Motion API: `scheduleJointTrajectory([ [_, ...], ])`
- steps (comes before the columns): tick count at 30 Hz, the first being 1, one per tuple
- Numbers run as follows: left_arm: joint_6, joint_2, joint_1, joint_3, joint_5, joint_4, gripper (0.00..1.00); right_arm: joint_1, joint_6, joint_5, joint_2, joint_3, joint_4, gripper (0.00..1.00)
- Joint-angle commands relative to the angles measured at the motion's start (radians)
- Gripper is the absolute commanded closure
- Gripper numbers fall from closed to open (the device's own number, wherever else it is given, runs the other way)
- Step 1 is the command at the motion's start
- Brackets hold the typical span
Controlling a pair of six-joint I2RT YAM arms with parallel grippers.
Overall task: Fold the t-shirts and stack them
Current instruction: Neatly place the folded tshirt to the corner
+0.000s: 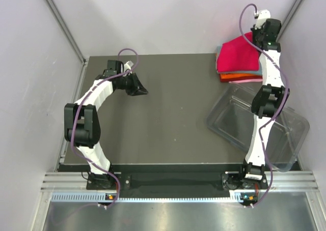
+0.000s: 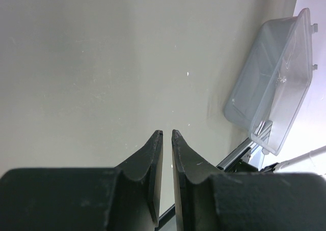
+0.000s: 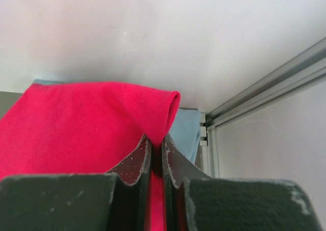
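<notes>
Clearly the red t-shirt's (image 3: 86, 124) folded edge sits pinched between the right fingers (image 3: 133, 162).
</notes>
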Motion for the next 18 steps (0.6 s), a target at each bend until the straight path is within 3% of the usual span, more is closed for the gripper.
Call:
scheduleJointTrajectory([
  [1,-0.006,-0.015,-0.002,-0.004,0.024,0.048,0.82,-0.011,-0.014,0.005,0.026,0.055,0.113,1.00],
  [4,-0.006,-0.013,-0.002,-0.004,0.022,0.048,0.82,-0.016,-0.020,0.045,0.048,0.055,0.128,0.98],
  [5,-0.003,-0.012,-0.002,-0.005,0.019,0.049,0.82,-0.019,-0.019,0.053,0.051,0.055,0.136,0.89],
  [8,0.000,-0.013,-0.002,-0.007,0.009,0.048,0.82,-0.025,0.001,0.106,0.049,0.053,0.141,0.82],
  [9,0.003,-0.013,-0.002,-0.008,0.006,0.045,0.82,-0.025,0.012,0.119,0.034,0.047,0.139,0.70],
  [14,0.029,-0.026,-0.004,0.001,-0.050,0.017,0.81,-0.028,0.114,0.193,-0.088,-0.060,0.110,0.50],
  [18,0.043,-0.046,-0.004,0.010,-0.063,0.000,0.80,-0.028,0.220,0.190,-0.212,-0.132,-0.026,0.50],
])
